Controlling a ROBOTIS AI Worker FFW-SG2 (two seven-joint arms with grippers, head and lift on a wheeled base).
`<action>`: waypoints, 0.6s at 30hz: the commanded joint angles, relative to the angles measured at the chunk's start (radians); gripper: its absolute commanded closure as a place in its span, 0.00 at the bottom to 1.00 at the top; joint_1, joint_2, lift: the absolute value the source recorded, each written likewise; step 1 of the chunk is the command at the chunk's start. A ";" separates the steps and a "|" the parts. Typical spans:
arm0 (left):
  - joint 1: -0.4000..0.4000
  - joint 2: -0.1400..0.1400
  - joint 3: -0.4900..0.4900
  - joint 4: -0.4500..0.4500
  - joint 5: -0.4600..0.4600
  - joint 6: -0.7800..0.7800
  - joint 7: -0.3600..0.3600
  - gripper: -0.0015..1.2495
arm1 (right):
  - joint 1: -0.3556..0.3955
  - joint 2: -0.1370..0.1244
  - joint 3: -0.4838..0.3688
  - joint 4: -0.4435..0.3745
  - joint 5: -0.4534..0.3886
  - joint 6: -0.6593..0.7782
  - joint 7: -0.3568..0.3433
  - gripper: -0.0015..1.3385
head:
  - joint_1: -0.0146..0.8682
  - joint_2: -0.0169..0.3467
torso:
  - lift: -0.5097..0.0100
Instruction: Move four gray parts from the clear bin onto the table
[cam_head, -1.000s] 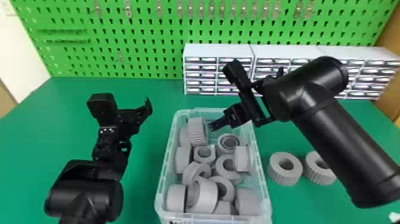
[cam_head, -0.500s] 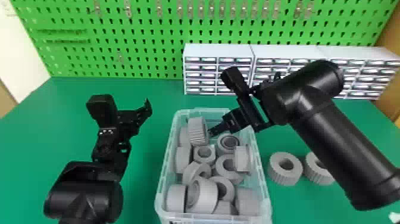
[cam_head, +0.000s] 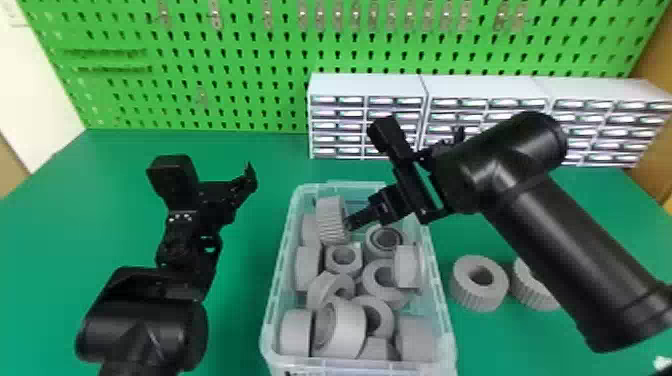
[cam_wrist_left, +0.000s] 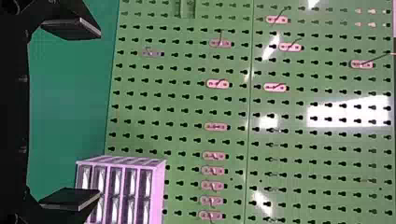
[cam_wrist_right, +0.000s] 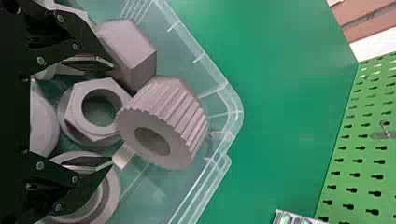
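In the head view, two gray parts, the ribbed ring (cam_head: 479, 283) and another ribbed one (cam_head: 533, 287), lie on the tabletop (cam_head: 280, 155) just beside the clear bin (cam_head: 279, 280), on its right side. By that count the job looks half done, with two more to bring out, though the right arm (cam_head: 560, 250) partly covers the second ring and could mask another behind it. The bin is still well stocked with gray nuts and rings, and the right gripper (cam_head: 348, 223) reaches in beside a tilted, ribbed part (cam_head: 331, 220) near the far end, probably the third pick. The left gripper (cam_head: 252, 176) is parked beyond the bin's left side. In the left wrist view its jaws stand spread, with nothing between them. In the right wrist view the jaws are spread too and hold nothing; the ribbed part lies just ahead of them, next to a hex-sided nut (cam_wrist_right: 74, 109), so that third lift is, I judge, yet to be made.
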 joint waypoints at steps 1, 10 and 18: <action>-0.007 0.000 -0.005 0.000 -0.004 0.005 0.000 0.07 | -0.007 0.006 0.009 0.033 -0.034 -0.038 -0.020 0.40 | 0.80 0.24 | 0.88; 0.001 0.000 0.000 0.000 -0.004 0.005 0.000 0.07 | -0.007 0.004 0.020 0.036 -0.051 -0.026 -0.034 0.40 | 0.80 0.24 | 0.88; 0.004 0.000 0.001 0.000 -0.005 0.005 0.000 0.07 | -0.007 0.001 0.043 0.052 -0.059 -0.002 -0.037 0.40 | 0.80 0.24 | 0.88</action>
